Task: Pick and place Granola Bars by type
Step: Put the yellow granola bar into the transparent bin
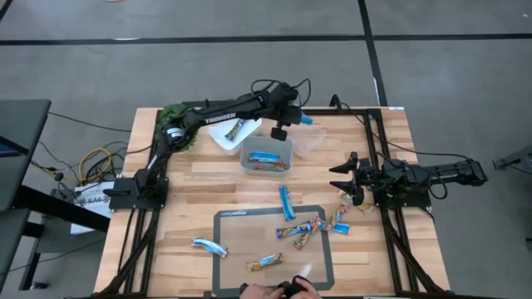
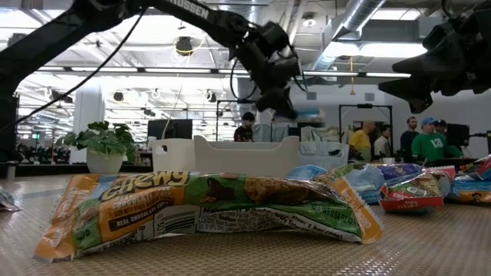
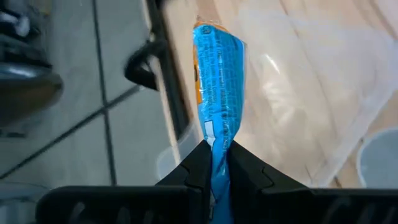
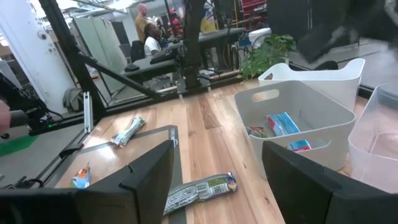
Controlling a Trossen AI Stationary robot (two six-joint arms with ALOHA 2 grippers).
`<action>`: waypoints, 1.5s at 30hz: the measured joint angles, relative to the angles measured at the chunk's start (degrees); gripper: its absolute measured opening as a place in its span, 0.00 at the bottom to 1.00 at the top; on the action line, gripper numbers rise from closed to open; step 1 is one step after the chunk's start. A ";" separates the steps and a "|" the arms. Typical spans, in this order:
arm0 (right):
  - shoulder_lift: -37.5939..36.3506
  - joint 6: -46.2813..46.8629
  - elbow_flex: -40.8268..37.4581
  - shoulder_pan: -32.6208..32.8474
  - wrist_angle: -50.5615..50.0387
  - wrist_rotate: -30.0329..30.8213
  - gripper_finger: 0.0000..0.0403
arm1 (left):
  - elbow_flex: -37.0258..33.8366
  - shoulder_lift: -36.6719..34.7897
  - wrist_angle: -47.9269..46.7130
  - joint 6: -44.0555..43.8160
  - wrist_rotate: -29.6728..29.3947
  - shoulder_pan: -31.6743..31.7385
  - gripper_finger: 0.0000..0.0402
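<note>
the left end effector [image 1: 281, 130] hangs high over the far middle of the counter [image 1: 195, 178], its fingers pinched shut on one end of a blue bar [image 3: 216, 81] that sticks out lengthwise ahead of it. the bar sits above the gap between the grey tub [image 1: 266, 156] and the clear tub [image 1: 314, 141], just beside both; which one it lines up with cannot be told. left of these, the white tub [image 1: 224, 133] holds one bar. the grey tub holds a few bars, blue among them. the clear tub looks empty. loose bars [image 1: 312, 226] lie scattered on the near mat [image 1: 229, 224]. on the right, the right end effector [image 1: 342, 181] waits part open and empty, nearer that cluster.
</note>
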 joint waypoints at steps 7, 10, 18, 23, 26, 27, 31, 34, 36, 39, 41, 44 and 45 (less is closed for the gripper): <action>0.01 0.02 0.00 0.00 0.00 -0.02 0.59 | -0.18 1.40 0.34 0.37 0.08 0.50 0.07; 0.02 0.02 0.01 0.00 0.00 0.01 0.59 | -0.48 1.40 0.72 1.34 0.22 0.52 0.07; 0.00 0.01 0.01 0.02 0.00 0.00 0.59 | -0.53 1.42 0.56 1.43 0.04 0.85 0.16; 0.00 0.02 0.00 0.00 0.00 0.02 0.59 | -0.53 1.42 0.58 0.35 -0.76 0.85 0.26; 0.00 0.01 0.00 0.00 0.00 0.02 0.59 | -0.53 1.42 0.58 0.16 -1.29 0.85 0.28; 0.00 0.02 0.00 0.00 0.00 0.02 0.59 | -0.53 1.42 0.56 0.16 -1.31 0.85 0.29; 0.00 0.02 0.02 0.00 0.00 0.02 0.59 | -0.54 1.42 0.58 0.12 -1.30 0.84 0.29; 0.00 0.02 0.00 0.00 0.00 0.02 0.59 | -0.55 1.42 0.78 -0.60 -1.29 0.81 0.30; 0.00 0.01 0.00 0.01 0.00 0.02 0.59 | -0.55 1.42 1.04 -1.95 -0.95 0.81 0.30; 0.00 0.01 0.00 0.00 0.00 0.02 0.59 | -0.55 1.42 1.23 -3.86 1.21 0.73 0.30; 0.00 0.00 0.02 0.00 0.00 0.02 0.59 | -0.59 1.15 0.94 -5.37 2.30 0.52 0.30; 0.01 0.01 0.01 0.00 0.00 0.02 0.59 | -0.70 -0.39 0.34 -7.40 4.29 -0.07 0.30; 0.00 0.02 0.01 0.01 0.00 0.02 0.59 | -0.70 -1.08 0.38 -7.94 5.01 -0.41 0.30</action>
